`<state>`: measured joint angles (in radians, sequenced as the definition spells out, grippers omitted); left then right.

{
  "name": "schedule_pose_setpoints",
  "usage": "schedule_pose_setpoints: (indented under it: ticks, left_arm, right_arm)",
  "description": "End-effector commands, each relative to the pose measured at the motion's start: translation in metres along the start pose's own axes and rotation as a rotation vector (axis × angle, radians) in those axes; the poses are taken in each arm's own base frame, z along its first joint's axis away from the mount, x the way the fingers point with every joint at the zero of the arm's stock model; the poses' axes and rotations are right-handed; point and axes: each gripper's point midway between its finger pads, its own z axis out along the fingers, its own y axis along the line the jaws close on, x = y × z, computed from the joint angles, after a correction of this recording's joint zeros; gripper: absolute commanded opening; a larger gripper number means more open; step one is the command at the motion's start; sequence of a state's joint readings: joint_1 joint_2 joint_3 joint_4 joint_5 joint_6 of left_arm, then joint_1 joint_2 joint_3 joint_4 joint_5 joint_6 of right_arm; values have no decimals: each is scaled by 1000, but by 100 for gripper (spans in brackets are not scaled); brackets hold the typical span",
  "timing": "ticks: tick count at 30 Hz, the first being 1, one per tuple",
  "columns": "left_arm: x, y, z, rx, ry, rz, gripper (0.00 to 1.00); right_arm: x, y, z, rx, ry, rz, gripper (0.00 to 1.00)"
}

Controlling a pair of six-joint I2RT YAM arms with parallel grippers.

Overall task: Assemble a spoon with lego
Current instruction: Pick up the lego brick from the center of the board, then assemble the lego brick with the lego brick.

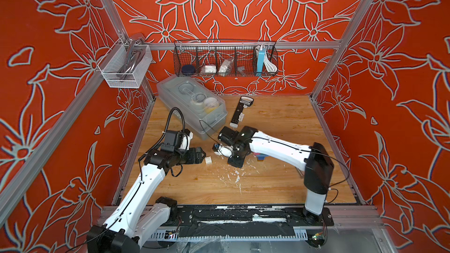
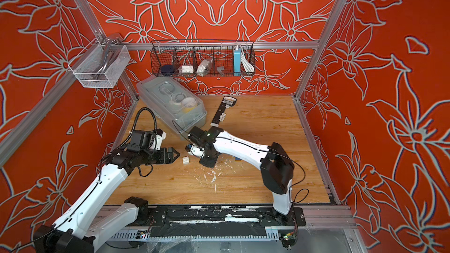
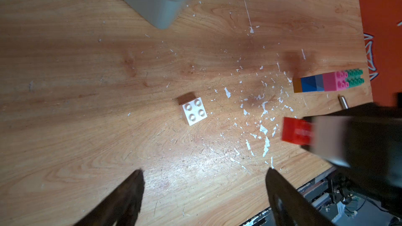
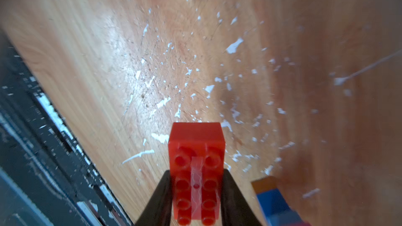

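While the right fingers (image 4: 161, 192) are clamping the red brick (image 4: 196, 148) lengthwise, the part-built spoon (image 1: 259, 157) is lying on the table (image 1: 267, 186) just right of them in frame — nearer that arm; the left fingers (image 3: 130, 192) are hanging wide open, empty, by the white brick (image 3: 194, 110).

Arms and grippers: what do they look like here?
The left arm and right arm have white shells, black joints and thin black cables along them. A ribbed black hose loops over the left wrist. The left gripper and right gripper have black tapered fingers.
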<state>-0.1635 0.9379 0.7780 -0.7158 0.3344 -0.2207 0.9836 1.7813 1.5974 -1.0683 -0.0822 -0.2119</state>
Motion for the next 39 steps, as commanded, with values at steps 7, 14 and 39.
schedule_pose_setpoints:
  ticks: [7,14,39]
  left_arm:
    - [4,-27,8,123,3,115,87]
    - [17,-74,27,228,-42,312,86]
    - [37,-89,38,239,-55,435,87]
  right_arm:
    - [94,-44,-91,27,22,-296,0]
    - [108,-67,-81,-23,57,-367,0]
    - [108,-92,-23,-79,115,-437,0]
